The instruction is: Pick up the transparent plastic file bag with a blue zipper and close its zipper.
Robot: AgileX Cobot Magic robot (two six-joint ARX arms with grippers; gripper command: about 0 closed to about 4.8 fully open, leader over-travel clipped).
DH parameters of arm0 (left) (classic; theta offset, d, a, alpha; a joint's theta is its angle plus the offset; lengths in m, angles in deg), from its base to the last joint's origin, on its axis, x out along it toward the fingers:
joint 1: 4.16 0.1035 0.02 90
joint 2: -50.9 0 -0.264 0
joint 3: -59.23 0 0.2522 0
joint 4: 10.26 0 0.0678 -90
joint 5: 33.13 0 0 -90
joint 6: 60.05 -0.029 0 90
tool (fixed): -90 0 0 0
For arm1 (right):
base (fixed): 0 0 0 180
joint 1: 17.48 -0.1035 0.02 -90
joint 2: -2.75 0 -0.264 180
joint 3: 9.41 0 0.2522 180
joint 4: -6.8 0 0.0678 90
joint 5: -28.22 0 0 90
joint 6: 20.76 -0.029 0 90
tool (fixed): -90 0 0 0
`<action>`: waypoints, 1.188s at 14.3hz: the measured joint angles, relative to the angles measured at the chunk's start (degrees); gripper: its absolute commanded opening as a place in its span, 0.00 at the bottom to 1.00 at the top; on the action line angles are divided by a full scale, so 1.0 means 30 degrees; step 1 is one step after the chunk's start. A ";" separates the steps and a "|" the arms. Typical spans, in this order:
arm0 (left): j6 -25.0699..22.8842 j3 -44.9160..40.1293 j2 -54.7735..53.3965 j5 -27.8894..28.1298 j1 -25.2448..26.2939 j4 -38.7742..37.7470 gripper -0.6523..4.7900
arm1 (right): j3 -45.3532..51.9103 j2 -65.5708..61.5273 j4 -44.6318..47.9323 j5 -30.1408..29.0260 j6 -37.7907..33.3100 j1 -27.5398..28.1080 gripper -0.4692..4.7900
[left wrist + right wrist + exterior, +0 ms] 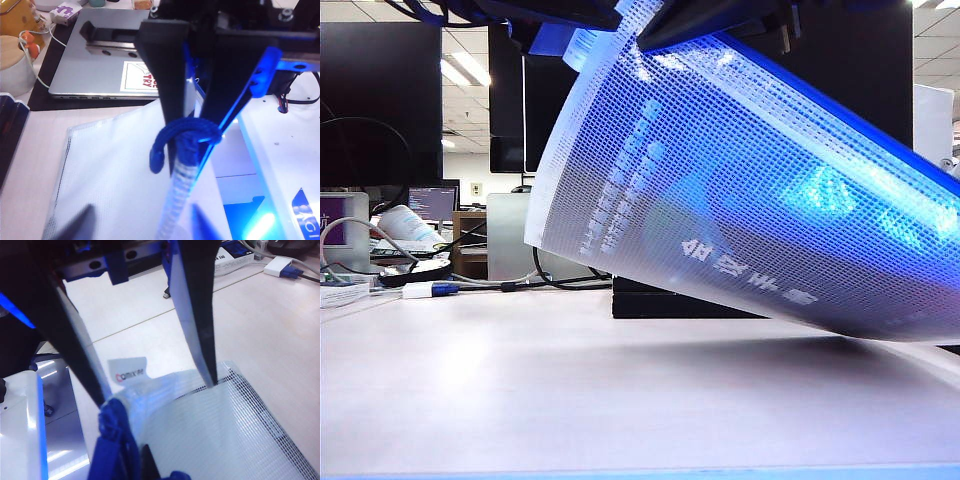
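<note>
The file bag point(740, 190), translucent mesh plastic with a blue edge, hangs tilted in the air above the table and fills most of the exterior view. Its blue zipper point(181, 180) runs along the upper edge, with the blue cord pull point(192, 131) looped at the end. My right gripper point(192, 142) is shut on the bag's zipper edge right by the cord pull point(111, 422). My left gripper point(158, 390) stands open astride the same edge, one finger on each side of the plastic; its fingertips point(85, 220) show blurred. Both arms enter from above the bag in the exterior view.
The pale table point(570, 390) lies below the bag. A silver laptop point(95, 65) sits at the table's edge, dark monitors point(380, 90) and cables point(430, 288) stand behind, and a stack of dark books is behind the bag. A white base plate point(280, 150) adjoins.
</note>
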 measured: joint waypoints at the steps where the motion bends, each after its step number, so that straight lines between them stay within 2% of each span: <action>1: 0.0015 0.0000 -0.0124 -0.0262 0.0000 -0.0102 0.30 | 0.0000 -0.0007 0.0102 -0.0153 -0.0022 0.0015 0.08; 2: -0.0007 0.0000 -0.0248 -0.0940 0.0000 0.0044 0.11 | 0.0000 0.0000 0.0197 -0.0335 -0.0051 0.0007 0.08; 3: 0.0000 0.0000 -0.0357 -0.1275 -0.0058 -0.0007 0.11 | 0.0000 -0.0007 0.0357 -0.0233 -0.0058 0.0073 0.08; 4: -0.0015 0.0000 -0.0495 -0.1472 -0.0058 0.0000 0.11 | 0.0000 -0.0007 0.0342 -0.0197 -0.0066 0.0073 0.31; 5: -0.0058 0.0000 -0.0568 -0.1435 -0.0058 -0.0051 0.11 | 0.0007 -0.0015 0.0299 -0.0146 0.0204 0.0080 0.64; 6: -0.0087 0.0000 -0.0583 -0.0364 -0.0066 -0.0306 0.11 | -0.0022 0.0029 0.0539 0.0153 0.1260 0.0051 0.67; 7: -0.0160 0.0000 -0.0627 0.1100 -0.0058 -0.0838 0.11 | -0.0036 0.0211 0.0379 0.1625 0.1712 0.0044 0.71; 9: -0.0474 0.0000 -0.0627 0.2302 -0.0058 -0.1617 0.11 | -0.0036 0.0437 -0.0036 0.3198 0.2011 0.0066 0.71; 13: -0.1377 0.0000 -0.0634 0.2535 -0.0058 -0.3118 0.11 | -0.0036 0.0459 -0.0874 0.3446 0.2120 0.0051 0.71; 15: -0.2630 0.0102 -0.0597 0.3147 -0.0058 -0.5559 0.11 | -0.0036 0.0459 -0.1246 0.3126 0.2929 0.0029 0.69; 16: -0.2798 0.0102 -0.0576 0.3242 -0.0051 -0.5836 0.11 | -0.0036 0.0459 -0.1472 0.2958 0.2943 0.0029 0.54; 17: -0.2980 0.0102 -0.0503 0.3308 -0.0044 -0.6135 0.11 | -0.0036 0.0459 -0.1851 0.2696 0.2943 0.0022 0.48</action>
